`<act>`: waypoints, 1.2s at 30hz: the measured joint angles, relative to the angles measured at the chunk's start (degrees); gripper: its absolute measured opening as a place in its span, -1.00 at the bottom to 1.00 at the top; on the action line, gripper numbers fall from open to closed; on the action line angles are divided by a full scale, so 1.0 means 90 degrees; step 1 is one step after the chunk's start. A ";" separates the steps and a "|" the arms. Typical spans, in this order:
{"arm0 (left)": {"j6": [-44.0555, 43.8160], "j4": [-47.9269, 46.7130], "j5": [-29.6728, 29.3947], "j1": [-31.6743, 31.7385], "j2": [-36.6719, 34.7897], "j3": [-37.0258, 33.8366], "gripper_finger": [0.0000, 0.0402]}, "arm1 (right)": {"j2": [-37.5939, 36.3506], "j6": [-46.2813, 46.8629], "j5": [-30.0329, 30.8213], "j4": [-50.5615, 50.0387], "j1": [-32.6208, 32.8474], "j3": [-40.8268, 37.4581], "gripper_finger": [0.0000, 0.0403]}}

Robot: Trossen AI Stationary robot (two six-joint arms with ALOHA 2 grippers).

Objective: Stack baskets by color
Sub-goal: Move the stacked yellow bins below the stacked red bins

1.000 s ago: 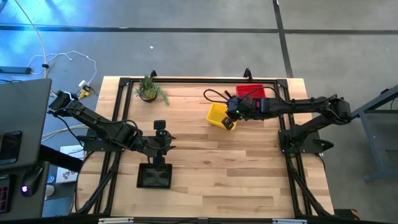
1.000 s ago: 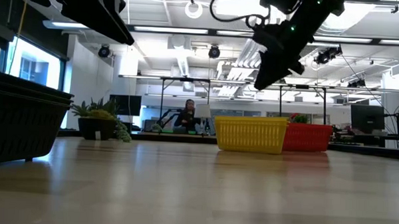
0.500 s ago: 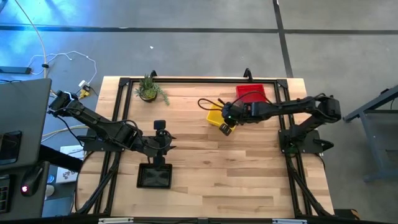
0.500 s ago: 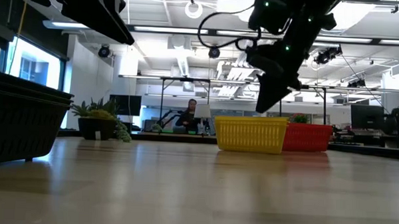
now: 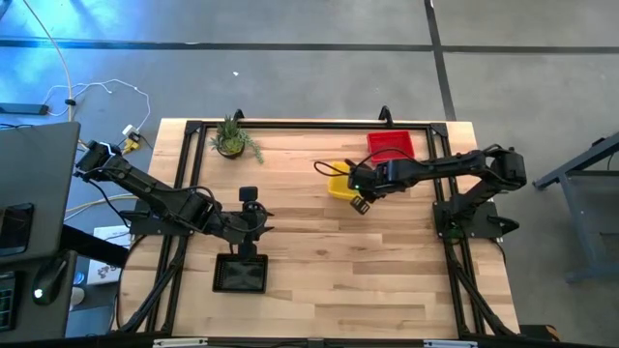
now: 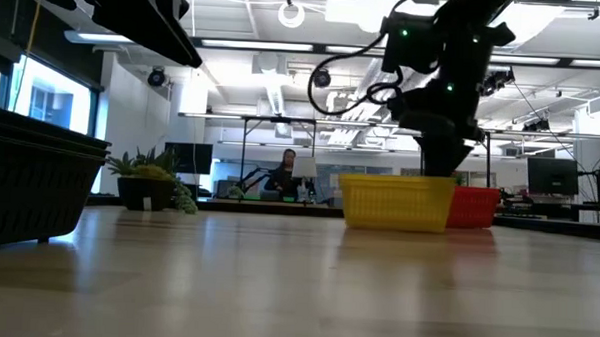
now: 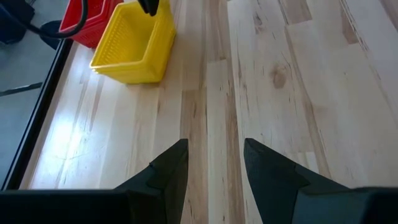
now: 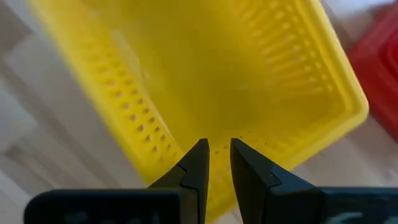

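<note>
A yellow basket [image 5: 338, 180] [image 6: 394, 202] stands on its base at the far right of the table, just in front of a red basket [image 5: 392, 145] [image 6: 474, 207]. My right gripper [image 5: 359, 201] [image 8: 216, 146] points steeply down at the yellow basket's near right corner, open by only a narrow gap. A black basket [image 5: 240, 275] [image 6: 29, 179] stands at the near left. My left gripper [image 5: 261, 220] [image 7: 214, 146] hangs open above the table just beyond it, holding nothing. My right gripper comes from above, slanting steeply down, onto the yellow basket's mesh wall [image 8: 219, 127] near its near right corner. The basket stays on the table on its base. Whether the wall stands between the two fingers cannot be told.
A small potted plant [image 5: 232, 140] stands at the far left. Black frame rails [image 5: 290, 126] run along the table's edges. Bare wood [image 5: 358, 271] lies across the middle and near right. A person [image 6: 285, 178] sits in the room far behind the table.
My right gripper has come down and tipped to point more steeply down, reaching the yellow basket. The basket has slid a little toward the table's right edge and stays on the table.
</note>
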 joint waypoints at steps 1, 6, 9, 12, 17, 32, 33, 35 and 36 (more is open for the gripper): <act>-0.0002 0.0000 -0.0001 0.0000 0.0000 0.0000 -0.30 | 0.0000 0.0041 -0.0001 -0.0077 0.0000 0.0000 -0.74; -0.0007 -0.0001 -0.0002 0.0000 0.0000 0.0000 -0.30 | 0.0000 0.0158 -0.0003 -0.0372 0.0000 0.0000 -0.74; -0.0010 -0.0002 -0.0002 0.0000 0.0000 0.0000 -0.30 | 0.0000 0.0359 0.0076 -0.0501 0.0000 0.0000 -0.74; -0.0012 -0.0002 -0.0002 0.0002 0.0000 0.0000 -0.30 | 0.0000 0.0507 0.0126 -0.0731 0.0000 0.0000 -0.74; -0.0008 -0.0002 -0.0001 0.0000 0.0000 0.0000 -0.30 | 0.0002 0.0983 0.0368 -0.1251 0.0000 -0.0002 -0.74; 0.0002 -0.0005 -0.0002 0.0001 0.0000 0.0000 -0.30 | 0.0002 0.2196 0.0680 -0.2571 0.0000 -0.0002 -0.74; 0.0002 -0.0005 0.0000 0.0000 0.0000 0.0000 -0.30 | 0.0002 0.2287 0.0698 -0.2655 0.0000 -0.0002 -0.74; 0.0001 -0.0005 0.0000 0.0001 0.0000 0.0000 -0.30 | 0.0002 0.2493 0.0737 -0.2867 0.0000 -0.0002 -0.74; 0.0002 -0.0005 0.0000 0.0000 0.0000 0.0000 -0.30 | 0.0002 0.2606 0.0737 -0.2993 0.0000 -0.0002 -0.74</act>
